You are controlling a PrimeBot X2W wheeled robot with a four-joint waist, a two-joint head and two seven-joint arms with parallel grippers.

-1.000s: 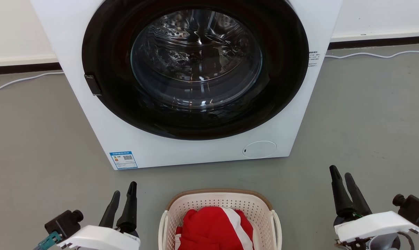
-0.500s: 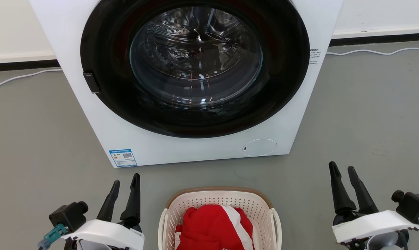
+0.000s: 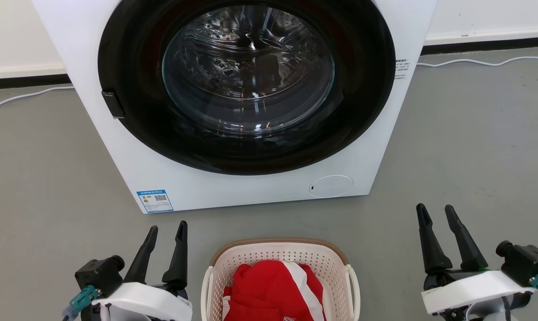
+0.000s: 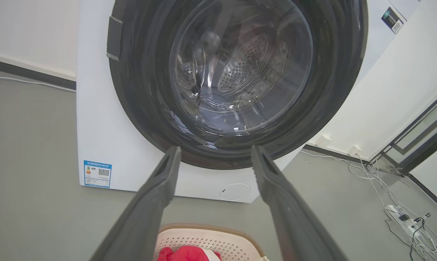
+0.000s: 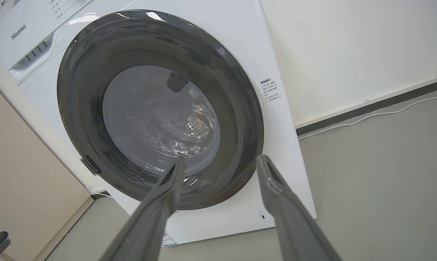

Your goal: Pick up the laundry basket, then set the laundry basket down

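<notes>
The cream-white perforated laundry basket (image 3: 275,255) with a tan rim stands on the grey floor at the bottom centre of the head view, red and white cloth (image 3: 273,290) inside it. Its far rim also shows low in the left wrist view as the laundry basket (image 4: 211,237). My left gripper (image 3: 167,229) is open just left of the basket, apart from it. My right gripper (image 3: 435,210) is open well to the basket's right. Seen from the wrists, the left gripper (image 4: 215,150) and right gripper (image 5: 220,161) both point at the washer with nothing between the fingers.
A white front-loading washing machine (image 3: 251,187) with a dark round door, closed, stands just beyond the basket. White cables (image 3: 474,61) run along the wall's base. More cables and a power strip (image 4: 403,217) lie on the floor to the right.
Both grippers have risen a little in the head view and the left one has shifted toward the basket. The whole picture has drifted slightly, so the camera has moved too.
</notes>
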